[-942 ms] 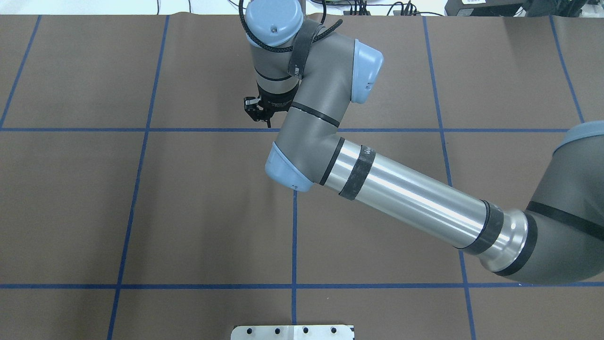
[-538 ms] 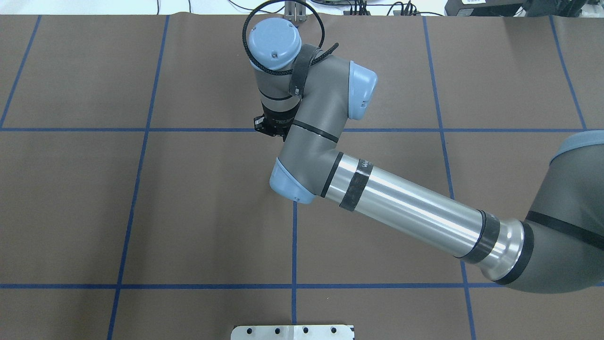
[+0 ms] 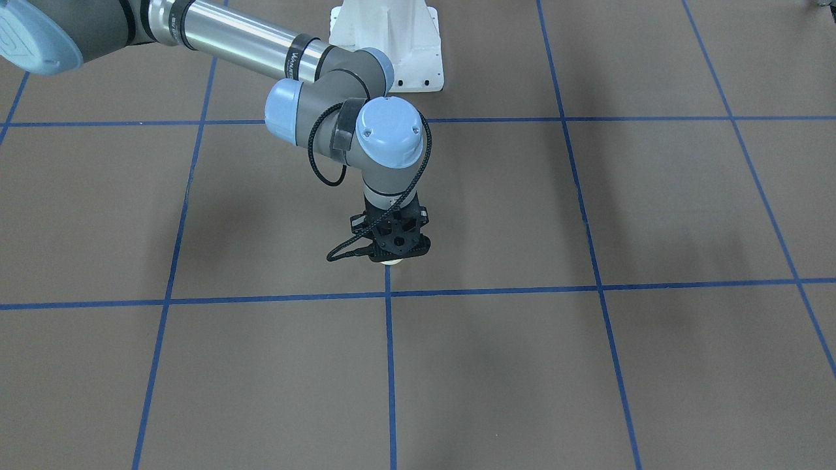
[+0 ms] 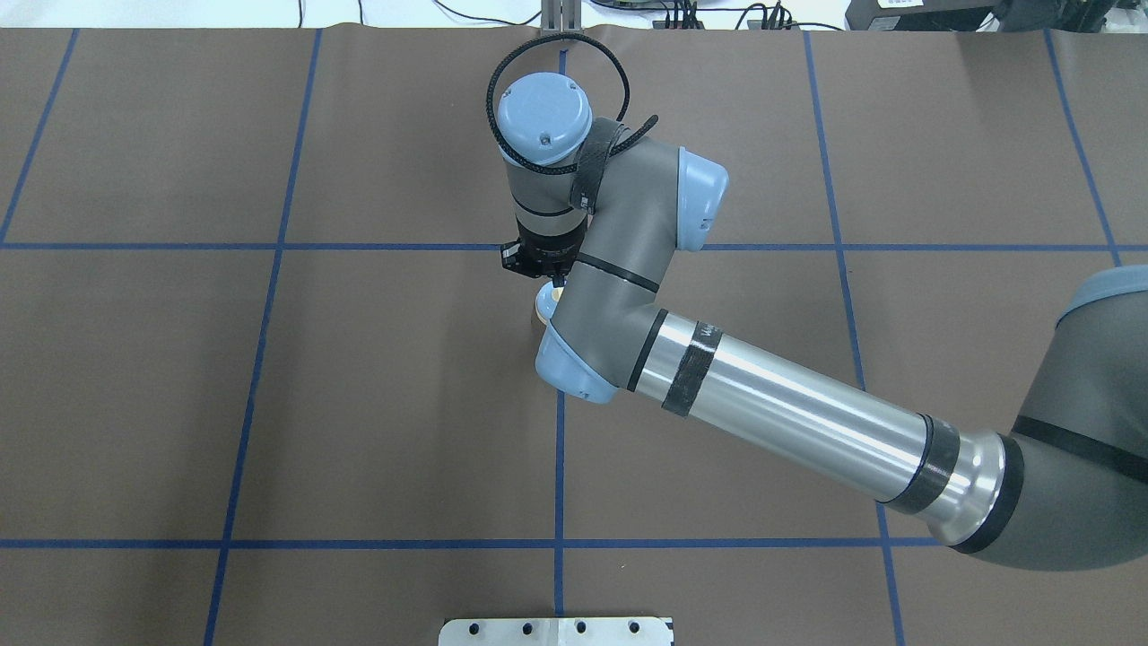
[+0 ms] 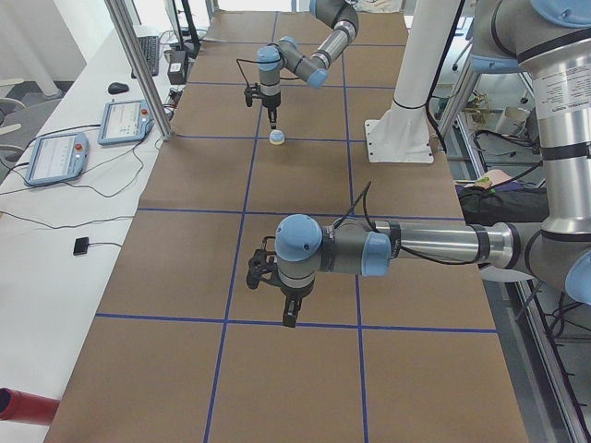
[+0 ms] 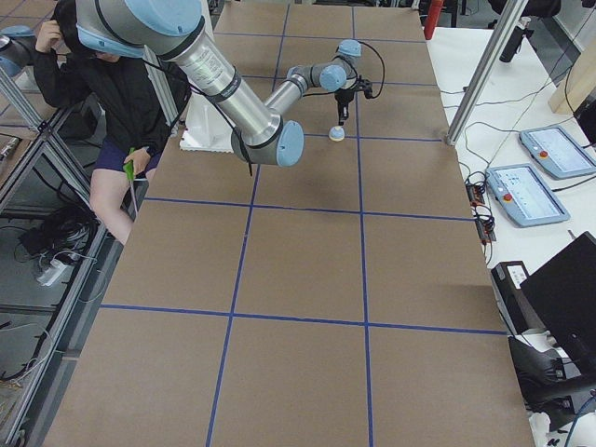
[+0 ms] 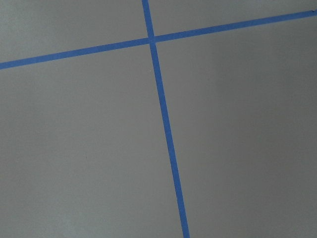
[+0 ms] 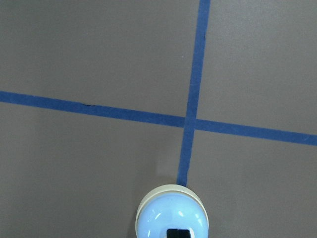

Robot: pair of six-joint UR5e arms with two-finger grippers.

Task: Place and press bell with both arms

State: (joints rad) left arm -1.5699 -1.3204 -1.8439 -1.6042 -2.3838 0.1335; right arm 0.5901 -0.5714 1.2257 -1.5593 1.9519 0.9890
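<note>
The light-blue bell (image 8: 172,217) stands on the brown mat beside a blue tape crossing. It also shows in the overhead view (image 4: 543,305), the front view as a cream sliver (image 3: 392,262), and the side views (image 5: 277,137) (image 6: 336,133). My right gripper (image 3: 394,253) (image 4: 547,271) points straight down over the bell. It is shut, and its black tip (image 8: 178,233) covers the bell's top. I cannot tell whether they touch. My left gripper (image 5: 289,312) hangs over bare mat at least two grid squares away. I cannot tell whether it is open or shut.
The white pedestal (image 3: 385,39) (image 5: 402,129) is bolted at the robot's side of the mat. Blue tape lines (image 7: 163,129) grid the mat. Control tablets (image 5: 127,120) (image 6: 545,149) lie on the side benches. A seated person (image 6: 102,84) is beside the table.
My right arm's wrist has come back toward the robot and lower. The bell, hidden under the arm before, now shows beside the wrist in the overhead view.
</note>
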